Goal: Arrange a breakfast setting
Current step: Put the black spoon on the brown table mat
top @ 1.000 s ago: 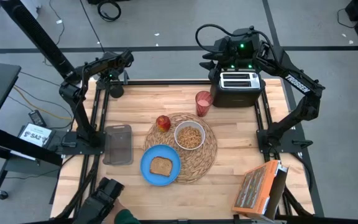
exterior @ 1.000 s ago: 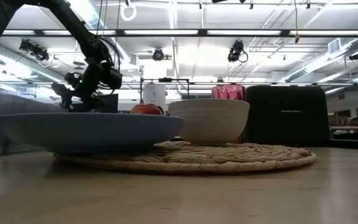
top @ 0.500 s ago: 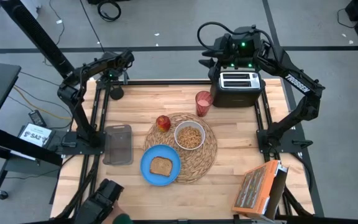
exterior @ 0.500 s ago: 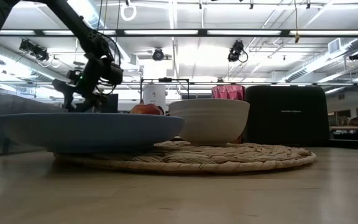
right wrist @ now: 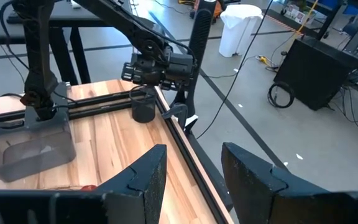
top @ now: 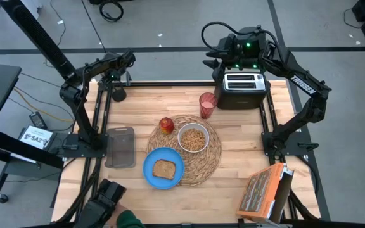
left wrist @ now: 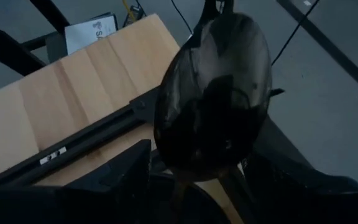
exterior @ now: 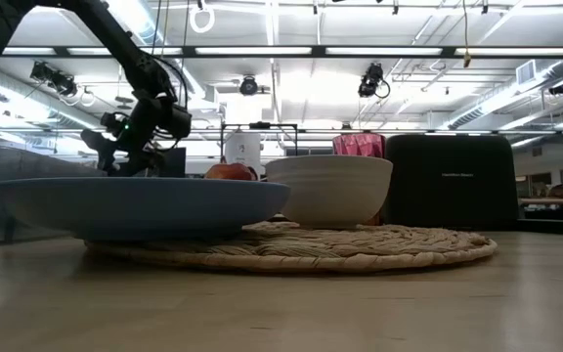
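Observation:
The round straw placemat [top: 206, 166] lies mid-table. On it stand the white bowl [top: 193, 138] with cereal and the blue plate [top: 149, 172] holding the toast slice [top: 164, 168]. The red apple [top: 166, 124] rests at the mat's far left rim, and the pink cup [top: 208, 104] stands just beyond the mat. My left gripper [top: 124, 62] hangs above the table's far left corner, part open around the dark spoon [left wrist: 213, 93]. My right gripper [right wrist: 191, 180] is open and empty, raised beside the black toaster [top: 243, 88]. My left gripper does not yet grip the spoon's handle [left wrist: 178, 182] between its two fingers, just behind the bowl. The bowl [left wrist: 216, 81] sticks out beyond the fingertips. The spoon is still standing in the dark round holder; the fingers hide the rest of the handle.
A dark round holder [top: 118, 94] stands under my left gripper at the far left. A clear container [top: 120, 147] lies left of the mat. The orange cereal box [top: 265, 190] lies at the near right corner. A person's green sleeve [top: 130, 219] shows at the near edge.
My left gripper, around the spoon, has closed a little but stayed in place. Nothing on the table has moved.

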`<state>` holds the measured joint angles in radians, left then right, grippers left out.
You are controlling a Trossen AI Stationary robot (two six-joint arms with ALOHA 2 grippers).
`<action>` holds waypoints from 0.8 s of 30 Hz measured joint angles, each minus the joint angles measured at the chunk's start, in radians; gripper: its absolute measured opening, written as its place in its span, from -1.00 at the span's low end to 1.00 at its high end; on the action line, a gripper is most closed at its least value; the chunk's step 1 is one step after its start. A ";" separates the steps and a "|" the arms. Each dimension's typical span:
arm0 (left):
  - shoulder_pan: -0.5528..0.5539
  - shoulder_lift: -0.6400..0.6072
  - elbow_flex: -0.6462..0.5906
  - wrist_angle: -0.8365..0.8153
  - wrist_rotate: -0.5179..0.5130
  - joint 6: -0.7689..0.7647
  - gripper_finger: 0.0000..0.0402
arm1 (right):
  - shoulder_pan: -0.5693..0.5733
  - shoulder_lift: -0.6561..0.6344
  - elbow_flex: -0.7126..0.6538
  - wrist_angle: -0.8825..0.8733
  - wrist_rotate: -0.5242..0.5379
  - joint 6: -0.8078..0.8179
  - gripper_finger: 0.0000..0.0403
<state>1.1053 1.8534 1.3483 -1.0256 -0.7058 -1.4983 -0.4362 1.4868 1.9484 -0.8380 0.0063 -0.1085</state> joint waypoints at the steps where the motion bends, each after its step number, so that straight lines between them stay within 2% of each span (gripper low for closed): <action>1: 0.000 0.000 0.000 0.002 -0.003 -0.006 0.24 | 0.000 0.000 0.000 0.001 0.000 0.000 -0.20; 7: 0.002 0.000 0.000 0.002 -0.003 -0.002 0.13 | 0.000 0.000 0.000 0.040 0.000 -0.003 -0.20; 18: 0.001 0.000 0.000 -0.002 0.007 0.019 -0.29 | 0.000 0.000 0.000 0.053 0.000 -0.007 -0.20; 24: -0.002 0.000 0.000 -0.002 0.010 0.051 -0.40 | 0.000 0.000 0.000 0.063 0.000 -0.008 -0.20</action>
<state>1.1030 1.8534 1.3483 -1.0279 -0.6960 -1.4475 -0.4362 1.4868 1.9484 -0.7753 0.0061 -0.1161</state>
